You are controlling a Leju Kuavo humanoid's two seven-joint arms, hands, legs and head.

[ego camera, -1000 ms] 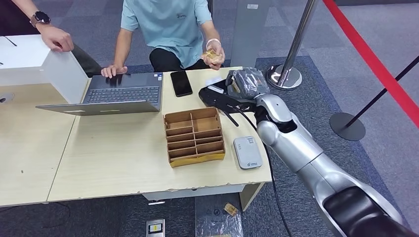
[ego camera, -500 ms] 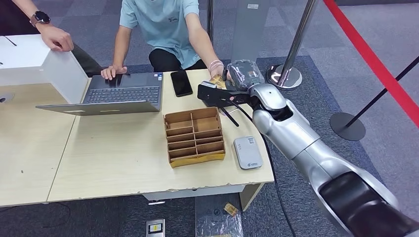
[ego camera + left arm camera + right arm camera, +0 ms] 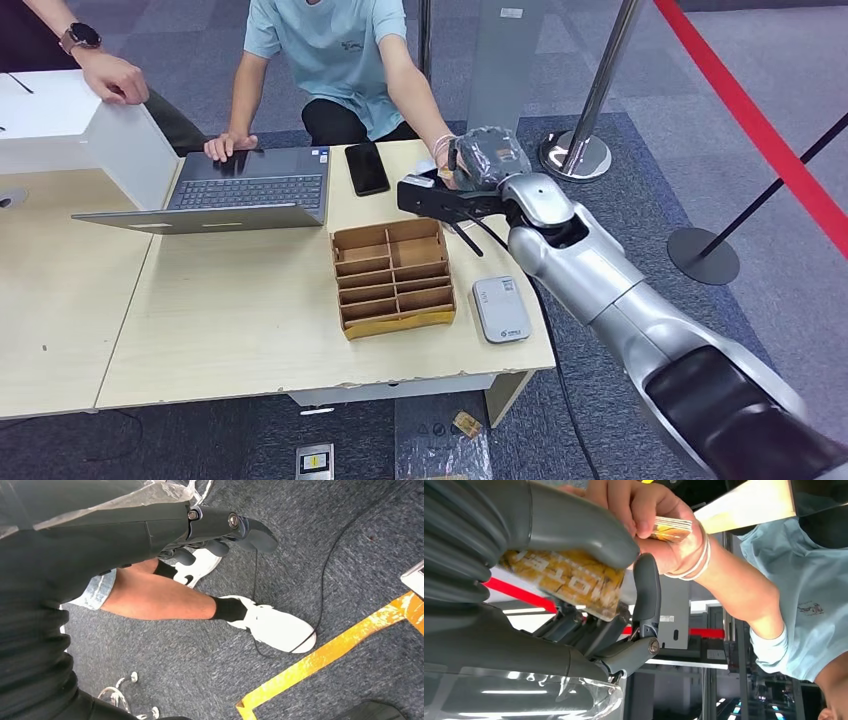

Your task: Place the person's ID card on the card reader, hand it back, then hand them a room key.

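My right hand (image 3: 440,196) is held out over the far right part of the table (image 3: 240,320), toward the seated person. In the right wrist view its thumb (image 3: 574,527) and a dark finger (image 3: 646,592) pinch a yellow patterned card (image 3: 574,582). The person's hand (image 3: 644,510) is right against my thumb, holding a thin stack of cards (image 3: 672,528); whether it grips my card I cannot tell. The grey card reader (image 3: 501,309) lies near the table's front right corner. My left hand (image 3: 220,527) hangs over the carpet, holding nothing, fingers loosely bent.
A brown compartment box (image 3: 393,277) stands mid-table beside the reader. An open laptop (image 3: 235,190) and a black phone (image 3: 366,168) lie at the far side. A second person's hand (image 3: 112,78) rests on a white box (image 3: 70,130). Stanchions (image 3: 590,110) stand right.
The seated person's hand came down from chest height to my right hand. My right hand shifted slightly left, toward the person, with the card in it.
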